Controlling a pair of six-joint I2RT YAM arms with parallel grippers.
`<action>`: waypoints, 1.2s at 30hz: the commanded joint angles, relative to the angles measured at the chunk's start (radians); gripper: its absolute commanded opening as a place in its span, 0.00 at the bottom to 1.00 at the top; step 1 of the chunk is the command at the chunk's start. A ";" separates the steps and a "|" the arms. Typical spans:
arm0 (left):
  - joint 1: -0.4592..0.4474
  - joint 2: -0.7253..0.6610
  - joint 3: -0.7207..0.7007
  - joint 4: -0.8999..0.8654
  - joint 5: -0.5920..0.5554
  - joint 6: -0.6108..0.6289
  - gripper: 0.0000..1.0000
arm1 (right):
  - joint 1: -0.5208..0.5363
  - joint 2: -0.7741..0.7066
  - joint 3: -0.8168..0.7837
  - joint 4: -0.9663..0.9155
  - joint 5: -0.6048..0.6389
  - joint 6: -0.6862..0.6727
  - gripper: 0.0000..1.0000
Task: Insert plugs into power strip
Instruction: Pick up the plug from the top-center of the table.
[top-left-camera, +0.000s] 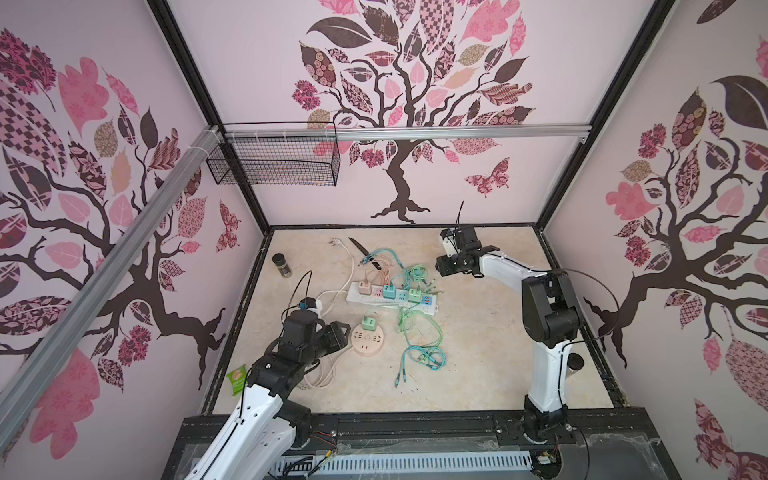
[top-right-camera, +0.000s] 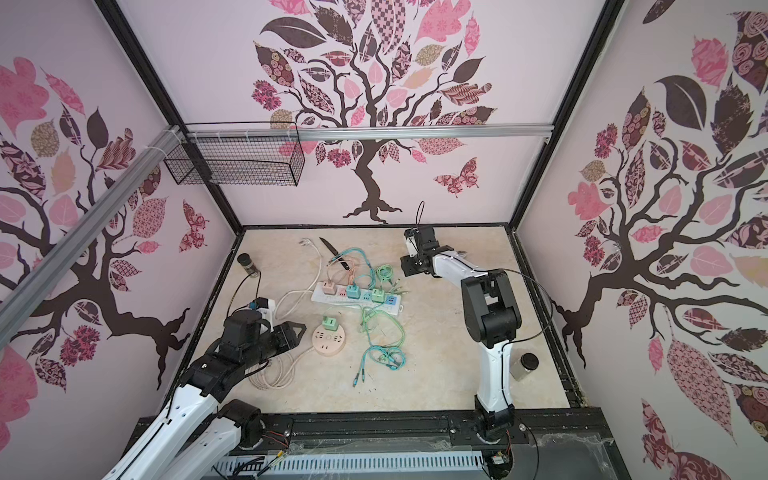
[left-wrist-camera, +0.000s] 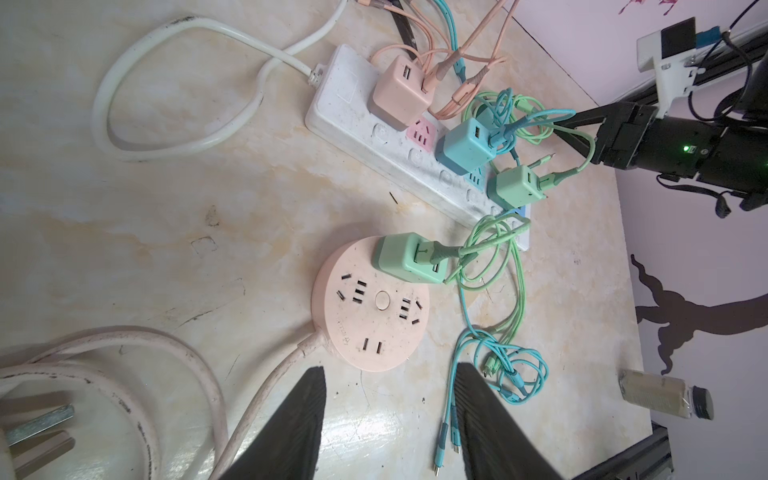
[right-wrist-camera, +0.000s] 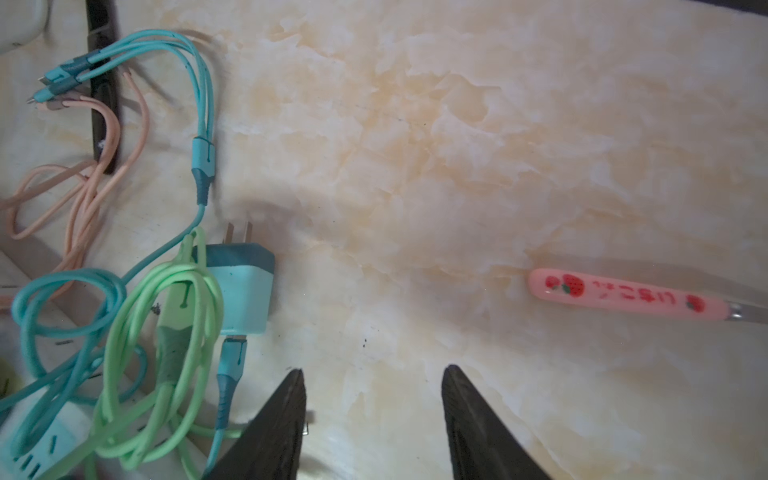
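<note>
Black fingers (left-wrist-camera: 307, 419) of the left gripper (left-wrist-camera: 389, 368) stand apart with nothing between them. They hang over the surface (left-wrist-camera: 124, 257) just short of a round pink socket hub (left-wrist-camera: 370, 307) toward the left edge, and a mint plug (left-wrist-camera: 409, 257) sits in that hub. Mid-surface lies the power strip (top-left-camera: 354, 296), carrying a peach plug (top-left-camera: 364, 287), a teal plug (top-left-camera: 389, 291) and a second mint plug (top-left-camera: 413, 295). The right gripper (right-wrist-camera: 374, 370) is likewise open and empty. Near it a loose teal plug (right-wrist-camera: 245, 291) lies on its side, prongs bare, close to the strip.
</note>
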 joint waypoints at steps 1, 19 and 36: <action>0.005 -0.003 0.030 0.002 0.007 0.015 0.54 | 0.018 0.056 0.033 -0.045 -0.061 -0.027 0.56; 0.005 -0.006 0.023 0.011 0.008 0.017 0.54 | 0.069 0.131 0.092 -0.139 -0.180 -0.090 0.50; 0.006 -0.008 0.021 0.011 0.003 0.017 0.54 | 0.079 0.176 0.183 -0.186 -0.037 -0.092 0.18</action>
